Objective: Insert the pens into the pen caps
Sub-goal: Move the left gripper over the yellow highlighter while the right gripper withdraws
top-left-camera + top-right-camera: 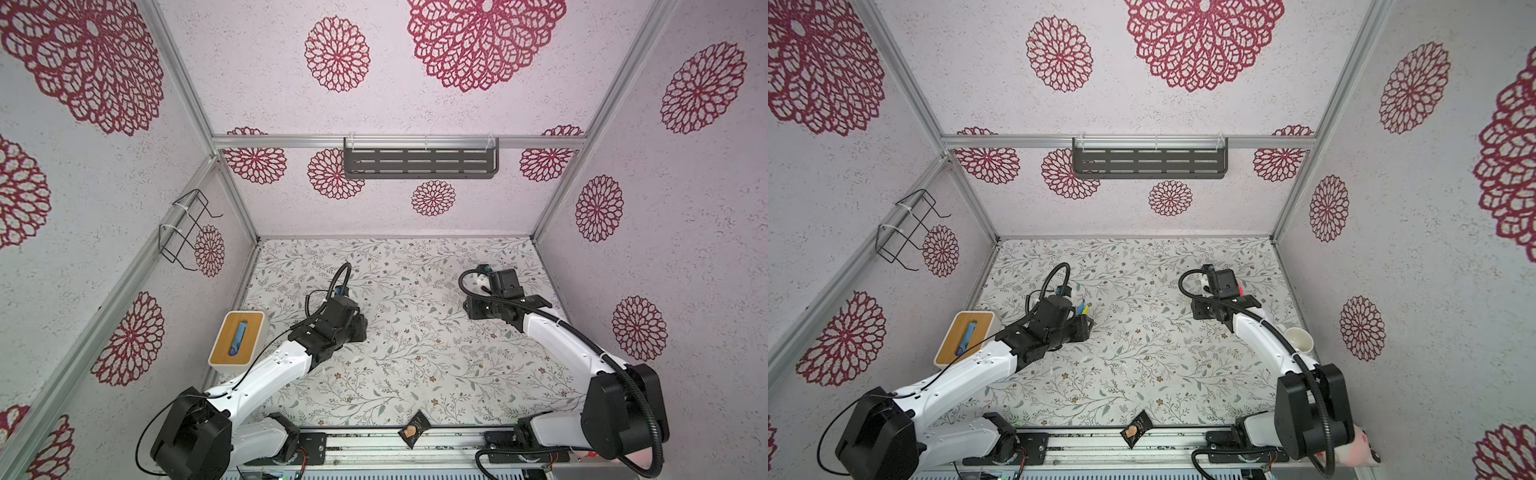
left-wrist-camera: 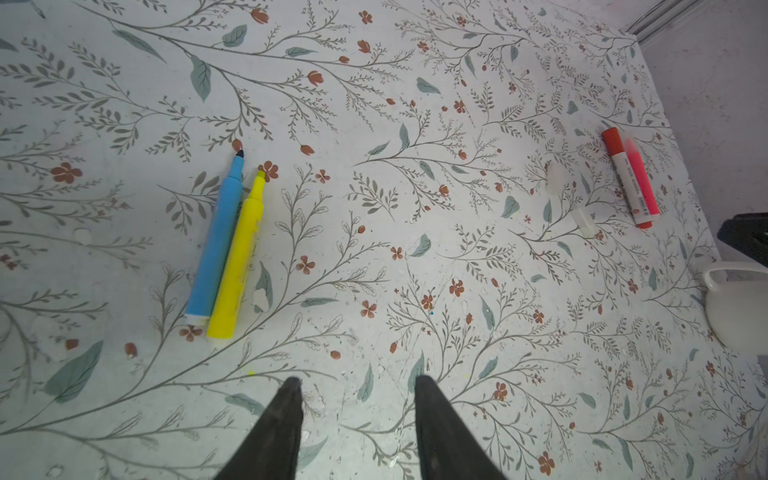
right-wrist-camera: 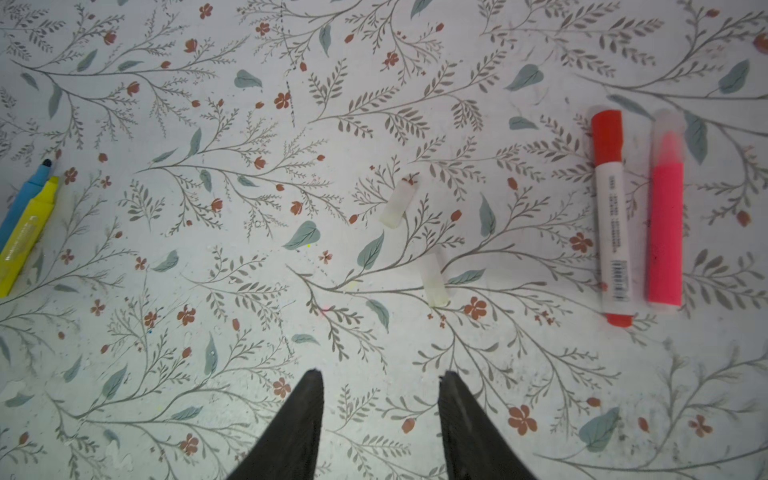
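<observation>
A blue pen [image 2: 216, 241] and a yellow pen [image 2: 239, 257] lie side by side on the floral table, both uncapped, with their tips bare. Their tips also show in a top view beside the left arm [image 1: 1084, 308]. Far off lie an orange-red pen [image 3: 611, 232] wearing a red cap [image 3: 606, 137] and a pink pen [image 3: 665, 232] with a clear cap [image 3: 667, 129] over its tip. Two loose translucent pen caps [image 3: 397, 201] [image 3: 434, 280] lie between the pairs. My left gripper [image 2: 358, 380] hovers open beside the blue and yellow pens. My right gripper [image 3: 382, 373] hovers open near the loose caps. Both hold nothing.
A wood-topped white box [image 1: 237, 343] stands at the table's left edge. A white cup [image 1: 1299, 338] sits by the right wall, behind the right arm. A dark snack packet [image 1: 414, 430] lies on the front rail. A shelf [image 1: 419, 162] and a wire rack [image 1: 187, 228] hang on the walls.
</observation>
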